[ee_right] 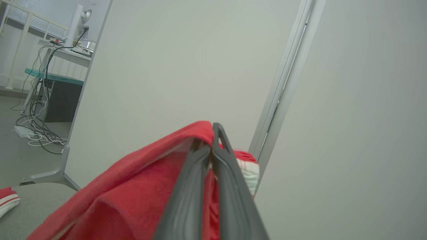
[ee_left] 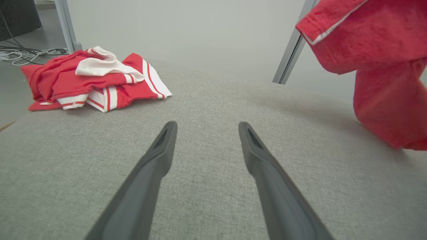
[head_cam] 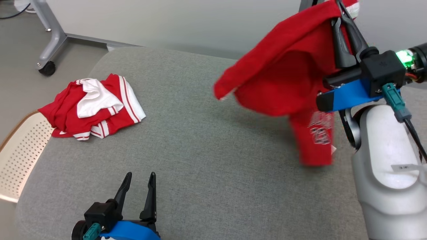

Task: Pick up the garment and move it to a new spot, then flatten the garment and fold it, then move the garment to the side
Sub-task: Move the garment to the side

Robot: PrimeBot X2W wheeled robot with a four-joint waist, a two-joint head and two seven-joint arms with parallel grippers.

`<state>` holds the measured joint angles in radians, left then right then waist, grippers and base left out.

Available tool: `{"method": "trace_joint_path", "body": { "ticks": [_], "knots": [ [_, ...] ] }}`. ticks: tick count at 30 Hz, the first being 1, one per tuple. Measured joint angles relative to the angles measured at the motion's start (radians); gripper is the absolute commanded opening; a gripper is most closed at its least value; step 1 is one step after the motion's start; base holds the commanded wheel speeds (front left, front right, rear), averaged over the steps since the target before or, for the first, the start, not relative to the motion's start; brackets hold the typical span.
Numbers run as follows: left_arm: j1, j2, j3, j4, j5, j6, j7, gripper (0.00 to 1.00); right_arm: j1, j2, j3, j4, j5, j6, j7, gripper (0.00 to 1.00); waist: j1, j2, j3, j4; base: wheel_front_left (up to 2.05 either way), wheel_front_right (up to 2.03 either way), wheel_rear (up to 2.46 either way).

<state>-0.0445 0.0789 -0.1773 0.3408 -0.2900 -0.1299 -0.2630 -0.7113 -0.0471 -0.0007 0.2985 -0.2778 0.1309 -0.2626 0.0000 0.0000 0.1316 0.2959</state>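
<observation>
A red garment (head_cam: 283, 76) with a white print on its lower part hangs in the air over the right side of the grey padded surface (head_cam: 206, 160). My right gripper (head_cam: 339, 10) is raised high and shut on the garment's upper edge. In the right wrist view the closed fingers (ee_right: 213, 133) pinch red cloth (ee_right: 133, 193). The left wrist view has the garment (ee_left: 377, 36) at its upper right, its lowest fold close to the surface. Low at the near edge, my left gripper (head_cam: 140, 176) stands open and holds nothing; its spread fingers (ee_left: 206, 128) point across bare fabric.
A crumpled red and white garment pile (head_cam: 93, 106) lies at the surface's far left (ee_left: 93, 80). A cream perforated chair seat (head_cam: 20, 153) sits beside the left edge. A grey table leg with a caster (head_cam: 50, 50) stands on the floor behind, before a pale wall.
</observation>
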Motion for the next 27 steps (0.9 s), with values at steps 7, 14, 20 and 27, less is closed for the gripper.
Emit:
{"method": "trace_joint_path", "body": {
  "ticks": [7,14,20,27],
  "knots": [
    [0.017,0.001,0.007,-0.006,0.01,0.0,0.0,1.0,0.263,-0.002,-0.01,-0.019,0.034,0.0,0.0,0.0,0.0,0.0,-0.006,-0.085,0.0,0.0,0.0],
    [0.017,0.011,0.003,-0.015,0.017,0.0,0.0,1.0,0.556,-0.002,-0.067,0.027,0.01,0.0,0.0,0.2,0.0,0.0,-0.006,-0.18,0.0,0.0,0.0],
    [0.019,0.019,-0.018,-0.017,0.017,0.0,0.0,1.0,0.639,-0.002,-0.118,0.084,0.039,0.0,0.0,1.0,-0.0001,0.0,-0.014,-0.237,0.0,0.0,0.0],
    [0.009,0.04,-0.083,-0.03,-0.017,0.0,0.0,1.0,0.652,-0.002,-0.093,0.048,0.093,0.0,0.0,1.0,-0.0001,0.0,0.008,-0.312,0.0,0.0,0.0]
  ]
}}
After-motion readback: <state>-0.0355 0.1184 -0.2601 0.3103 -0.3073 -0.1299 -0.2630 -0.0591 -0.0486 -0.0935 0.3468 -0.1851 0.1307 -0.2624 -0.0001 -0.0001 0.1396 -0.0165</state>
